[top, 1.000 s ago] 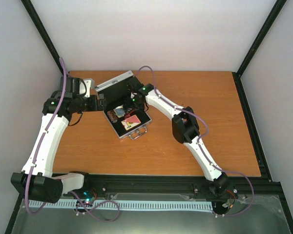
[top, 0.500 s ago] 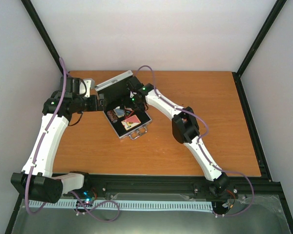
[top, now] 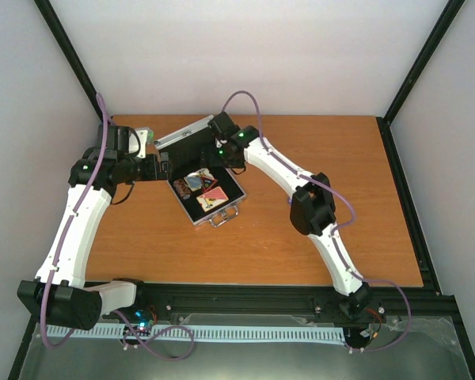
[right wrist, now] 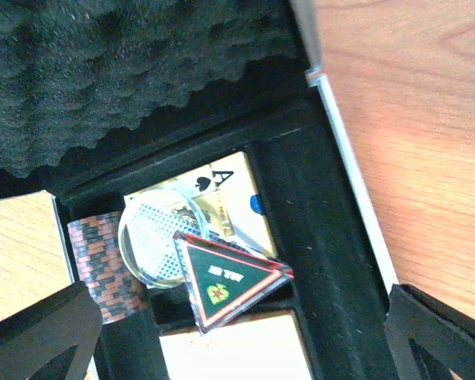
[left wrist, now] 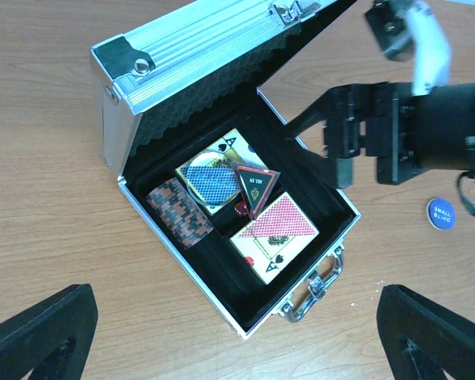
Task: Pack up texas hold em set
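Sits open on the tabletop (top: pixel 317 237): stiff ribbed case (left wrist: pixel 313 198), chips (left wrist: pixel 182 218) and packs (left wrist: pixel 273 233) inside. Looks light, rigid and slick, so better to push the lid (left wrist: pixel 198 36) shut at its free edge than pinch it. Wide apart over the case: right fingers (right wrist: pixel 36 336); left fingers (left wrist: pixel 39 336) apart too, both empty.

My left gripper (left wrist: pixel 237 336) and right gripper (right wrist: pixel 237 324) both have jaws spread wide. My right wrist hangs beyond my left jaws, toward their right side.
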{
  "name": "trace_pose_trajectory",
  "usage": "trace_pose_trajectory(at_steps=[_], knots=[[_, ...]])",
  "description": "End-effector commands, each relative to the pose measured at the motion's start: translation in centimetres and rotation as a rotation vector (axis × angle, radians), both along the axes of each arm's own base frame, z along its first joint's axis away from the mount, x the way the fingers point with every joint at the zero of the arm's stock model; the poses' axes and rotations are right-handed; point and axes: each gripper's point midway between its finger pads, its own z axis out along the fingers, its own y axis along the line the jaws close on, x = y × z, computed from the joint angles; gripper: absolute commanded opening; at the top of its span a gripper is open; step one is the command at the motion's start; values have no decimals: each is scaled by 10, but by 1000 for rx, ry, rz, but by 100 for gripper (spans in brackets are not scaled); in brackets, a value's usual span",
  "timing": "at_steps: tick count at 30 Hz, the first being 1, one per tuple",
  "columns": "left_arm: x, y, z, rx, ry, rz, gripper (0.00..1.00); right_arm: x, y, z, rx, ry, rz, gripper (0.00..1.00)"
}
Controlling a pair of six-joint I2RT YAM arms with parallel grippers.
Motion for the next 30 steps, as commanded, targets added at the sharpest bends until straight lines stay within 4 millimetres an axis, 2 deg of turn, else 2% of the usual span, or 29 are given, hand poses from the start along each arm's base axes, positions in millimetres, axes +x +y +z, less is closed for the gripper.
trace_pose_trajectory(at_steps=[1,6,10,13,17,23,30], knots=[[-1,1,14,1,-41,1,100,-6,-45,13,-159,-31,-74,100],[-1,1,16,1,-47,1,100,-33,-139,-11,-435,23,-215,100],[-2,0,16,-5,-48,-2,100,-60,-209,-21,-458,93,-344,100],[-2,-1,14,-9,-44,-4,100,-78,-248,-29,-463,140,-398,100],[-2,-3,11,-20,-38,-10,100,-90,-267,-41,-523,166,-378,100],[0,-4,10,-26,-32,-11,100,-96,-269,-70,-534,236,-344,100],[-2,-2,11,-16,-31,-6,100,-91,-270,-95,-510,283,-309,99]])
